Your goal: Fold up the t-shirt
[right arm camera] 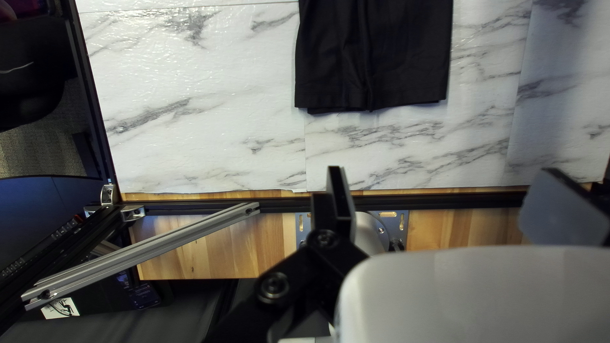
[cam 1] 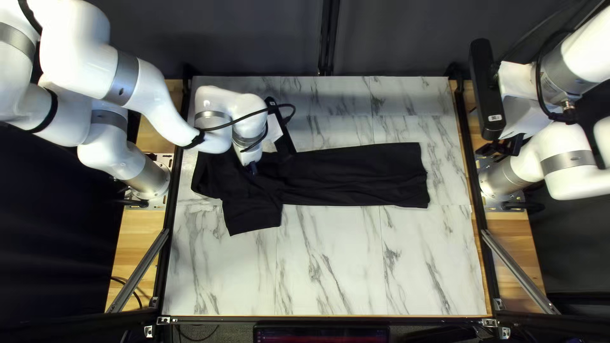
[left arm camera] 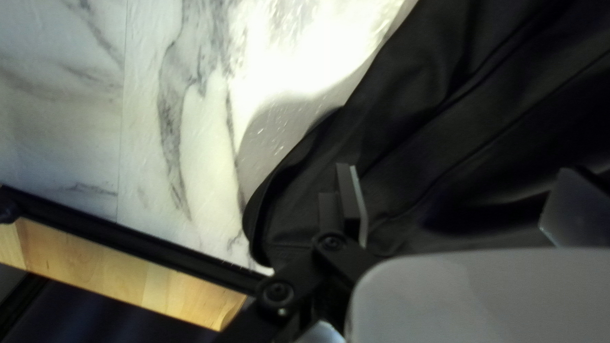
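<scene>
The top left view has a bright bench (cam 1: 343,267) and, at twelve o'clock, a dim curtain (cam 1: 394,38). In the left wrist view, glare whitens the bench toward eleven o'clock from the left gripper (cam 1: 253,169), a rounded shadow at ten. The right wrist view shows milder sheen.

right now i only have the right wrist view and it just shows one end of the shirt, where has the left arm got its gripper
Observer: In the top left view, the left arm reaches over the t-shirt's other end, at the left of that view.
Operator: ok and does it have hold of the cloth or not
Observer: No, the left wrist view shows the left gripper open, its two fingers wide apart with the black fabric spread out beyond them.
</scene>
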